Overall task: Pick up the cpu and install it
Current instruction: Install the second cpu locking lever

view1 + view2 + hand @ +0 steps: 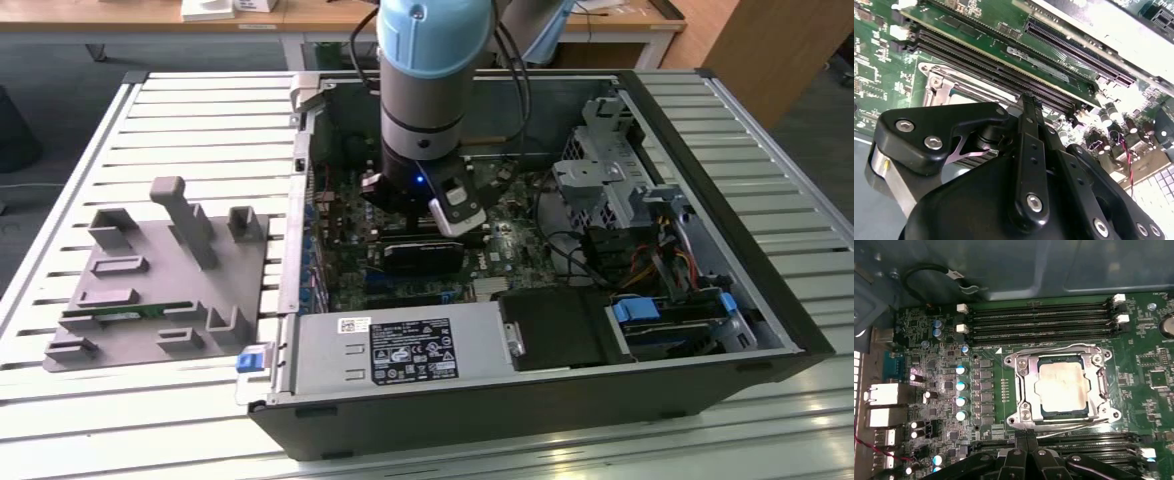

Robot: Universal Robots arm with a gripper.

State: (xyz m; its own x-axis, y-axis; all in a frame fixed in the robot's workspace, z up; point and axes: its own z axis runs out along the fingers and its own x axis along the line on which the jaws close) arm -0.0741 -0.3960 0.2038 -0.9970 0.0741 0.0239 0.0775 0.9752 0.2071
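- Silvery-grey and square, the cpu [1061, 387] already lies flat in its socket on the green board [1149, 365], framed by the metal bracket [1024, 375] – so the picking up and the setting down look done to me.
- My claw [1027, 442] hangs just beside the socket's edge, above the long black memory slots [1039, 320] that run on either side of it; nothing sits between my fingers.
- My two fingers [1026, 130] stand pressed together, tip to tip, as the second wrist view shows, and they hold nothing.
- From the exterior view, my arm [424, 90] reaches straight down into the open computer case [534, 400], which lies on its side on the slatted table [80, 160]. A grey parts tray [147, 290] sits well apart, on the exterior view's left.
- I judge the step in hand to be the finish of the install – the chip is seated, yet the thin wire lever [1074, 426] beside the bracket may not be latched; I cannot tell for certain.
- Any further move calls for care: straight travel, no sideways drag across the chip or the small capacitors [960, 385] near the socket.
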